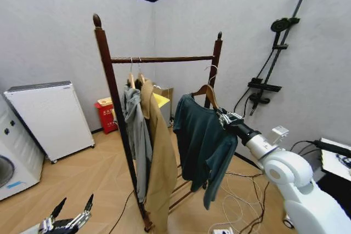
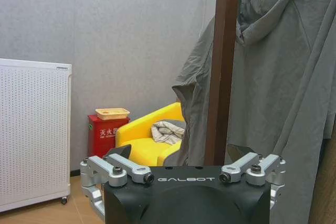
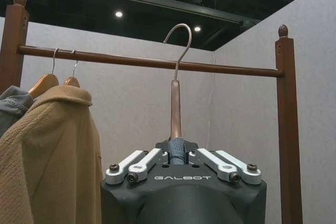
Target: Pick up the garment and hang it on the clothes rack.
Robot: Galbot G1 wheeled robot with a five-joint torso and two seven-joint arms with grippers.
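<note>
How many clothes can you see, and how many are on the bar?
3. A grey hoodie and a long tan coat hang on the dark wooden clothes rack; the right gripper holds the teal top, not yet hung.

The right gripper is seen clamped on the teal garment at one shoulder of its wooden hanger. The hanger's metal hook is held upright in front of the clothes rack, near its top bar. A tan coat is hung on that bar.
</note>
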